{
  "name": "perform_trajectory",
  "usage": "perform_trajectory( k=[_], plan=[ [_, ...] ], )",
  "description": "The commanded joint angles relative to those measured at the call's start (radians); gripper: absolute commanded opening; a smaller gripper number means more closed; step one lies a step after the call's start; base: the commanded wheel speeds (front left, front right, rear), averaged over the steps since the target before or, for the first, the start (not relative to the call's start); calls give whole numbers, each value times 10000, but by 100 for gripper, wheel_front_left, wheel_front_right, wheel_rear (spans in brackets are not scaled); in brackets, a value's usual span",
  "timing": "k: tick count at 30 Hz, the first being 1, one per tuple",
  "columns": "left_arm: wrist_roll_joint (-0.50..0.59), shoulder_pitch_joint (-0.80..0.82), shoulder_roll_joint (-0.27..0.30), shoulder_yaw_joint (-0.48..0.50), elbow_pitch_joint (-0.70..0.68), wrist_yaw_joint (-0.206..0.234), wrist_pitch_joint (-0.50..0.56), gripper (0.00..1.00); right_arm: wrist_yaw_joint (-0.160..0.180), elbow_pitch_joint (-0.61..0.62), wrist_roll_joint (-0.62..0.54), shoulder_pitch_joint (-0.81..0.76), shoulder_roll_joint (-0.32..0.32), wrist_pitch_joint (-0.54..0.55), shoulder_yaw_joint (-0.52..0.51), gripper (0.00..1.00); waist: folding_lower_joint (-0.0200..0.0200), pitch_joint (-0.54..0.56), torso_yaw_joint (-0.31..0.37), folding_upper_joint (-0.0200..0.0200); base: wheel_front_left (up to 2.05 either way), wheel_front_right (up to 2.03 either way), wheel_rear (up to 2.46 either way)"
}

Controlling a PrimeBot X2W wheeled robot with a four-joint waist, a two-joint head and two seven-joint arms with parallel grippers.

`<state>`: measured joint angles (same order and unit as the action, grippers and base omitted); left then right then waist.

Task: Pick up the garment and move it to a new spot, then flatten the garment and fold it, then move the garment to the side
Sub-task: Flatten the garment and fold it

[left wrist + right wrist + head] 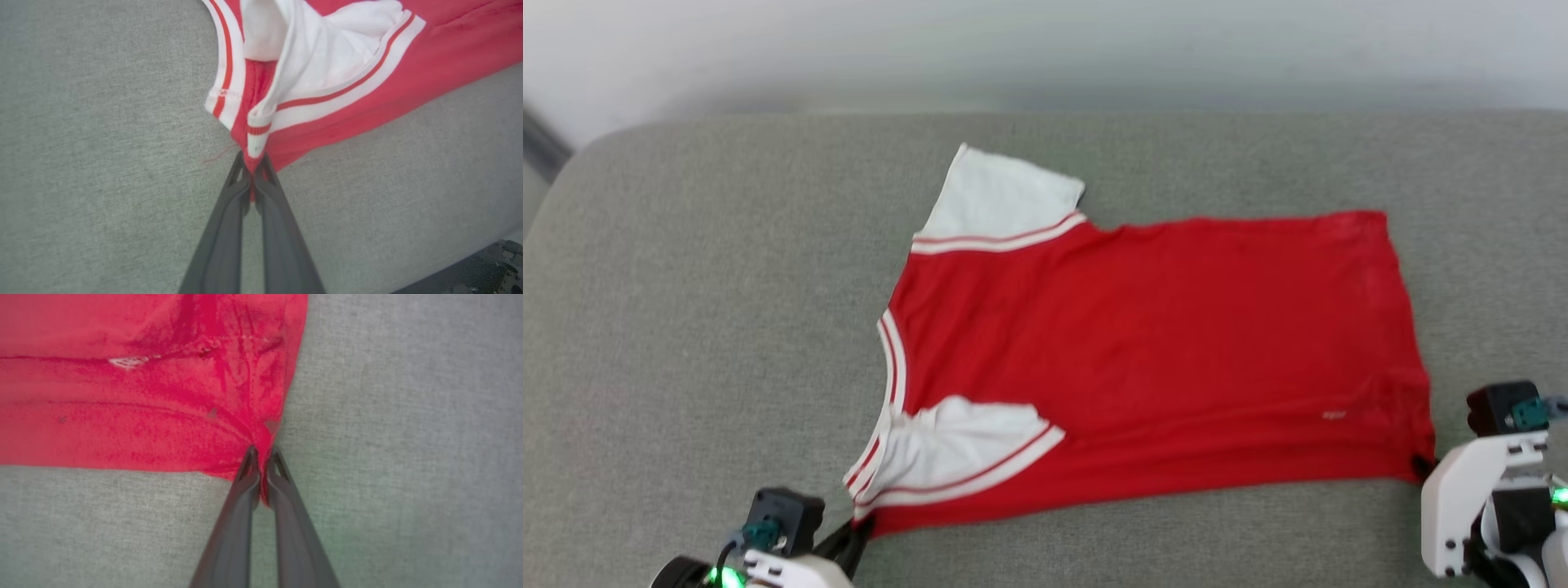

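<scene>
Found the garment [1160, 351] spread across the middle and right of the grey pad [686, 327]: collar toward the pad's left edge, hem toward its right, one long side just inside the near edge. Noted the near sleeve doubled back over the red body and the far sleeve pointing at the far edge.

Saw the left gripper [253, 163] pinched tight on the near shoulder corner, with striped cuff and red cloth bunched between the fingers. Saw the right gripper [261, 453] likewise clamped on the near hem corner, nipping a sliver of red.

Judged a two-corner pull toward the near edge about to start. Best done by moving both grips together and level, keeping the near edge lightly taut, never hauling the corners apart. Worth watching the left pinch for the cuff slipping out of its layers.

Pose: logged both wrists low by the near edge. Left fingers angled up and inward at the near-left corner; right fingers reaching inward, angled steeply down to the pad.
</scene>
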<state>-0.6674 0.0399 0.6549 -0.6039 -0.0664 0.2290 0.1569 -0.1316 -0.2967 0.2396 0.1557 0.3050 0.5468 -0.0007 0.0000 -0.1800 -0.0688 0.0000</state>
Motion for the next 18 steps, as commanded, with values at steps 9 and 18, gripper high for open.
perform_trajectory(
  k=[9, 18],
  plan=[
    [-587, -1242, 671, -43, -100, -61, 387, 0, 20, 1393, 513, -1476, 415, 337, -296, 0, 0, 1071, 484, 0, 0, 0, 0],
    [-1079, -1917, 699, -141, -374, -29, 613, 0, 21, 2497, 618, -2901, 406, 1134, -901, 0, 0, 1105, 550, 0, 0, 0, 0]
  ],
)
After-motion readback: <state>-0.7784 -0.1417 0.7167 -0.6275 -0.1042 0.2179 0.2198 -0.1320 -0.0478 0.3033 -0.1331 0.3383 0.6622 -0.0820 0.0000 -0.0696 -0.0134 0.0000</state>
